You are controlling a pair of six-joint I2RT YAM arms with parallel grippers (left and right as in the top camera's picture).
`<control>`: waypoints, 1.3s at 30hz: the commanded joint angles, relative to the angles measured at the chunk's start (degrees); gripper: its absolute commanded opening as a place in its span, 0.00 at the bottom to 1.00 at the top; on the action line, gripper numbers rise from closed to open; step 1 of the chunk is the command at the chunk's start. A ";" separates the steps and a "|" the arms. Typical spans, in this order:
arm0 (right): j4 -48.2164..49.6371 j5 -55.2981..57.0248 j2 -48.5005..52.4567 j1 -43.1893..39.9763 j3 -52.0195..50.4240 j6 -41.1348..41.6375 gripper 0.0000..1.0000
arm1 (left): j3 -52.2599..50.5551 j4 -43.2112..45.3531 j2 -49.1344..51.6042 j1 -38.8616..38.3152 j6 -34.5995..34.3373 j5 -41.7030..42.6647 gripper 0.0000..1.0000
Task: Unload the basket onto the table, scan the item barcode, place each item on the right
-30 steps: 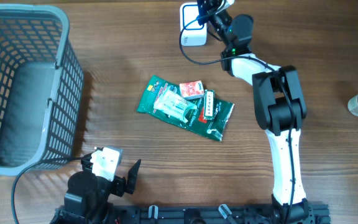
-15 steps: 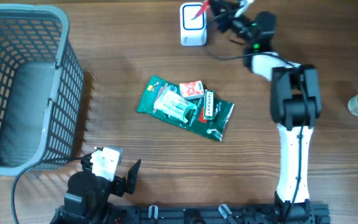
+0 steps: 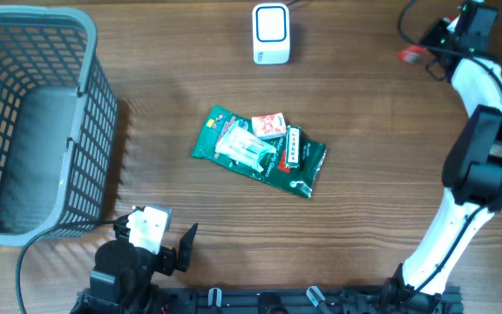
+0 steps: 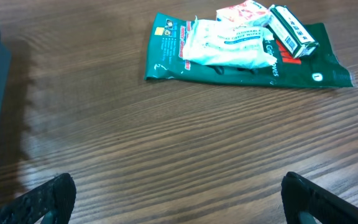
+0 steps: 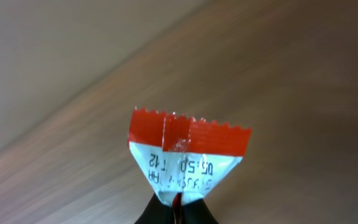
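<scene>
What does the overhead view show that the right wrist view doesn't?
Only overhead: the basket, the white scanner, the green pouch with small packs on it, and the left gripper. Only right wrist: the printed code on the red and white packet. Both: that packet pinched in the shut right gripper, over the wooden table.

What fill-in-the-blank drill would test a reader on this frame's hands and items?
The right hand is ____ on a red-and-white sachet. The left hand holds nothing, and its jaws stand ____. In the overhead view the grey basket stands on the ____ side. Small packs lie on top of a ____ packet.
Missing words: shut; open; left; green.
</scene>
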 commanded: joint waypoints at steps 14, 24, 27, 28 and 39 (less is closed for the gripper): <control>-19.82 12.02 -9.44 3.41 0.44 -5.38 1.00 | -0.11 0.11 -0.13 0.00 0.68 0.26 1.00; -49.20 -31.78 -11.47 25.97 -3.67 -6.62 1.00 | -0.11 0.11 -0.13 0.00 0.68 0.26 1.00; -48.15 -22.51 -11.47 34.14 -8.61 -6.47 1.00 | -0.11 0.11 -0.13 0.00 0.68 0.26 1.00; -47.06 -17.86 -11.47 37.46 -11.04 -5.53 1.00 | -0.11 0.11 -0.13 0.00 0.68 0.26 1.00; -41.59 -5.40 -11.50 41.70 -17.49 2.27 0.31 | -0.11 0.11 -0.13 0.00 0.68 0.26 1.00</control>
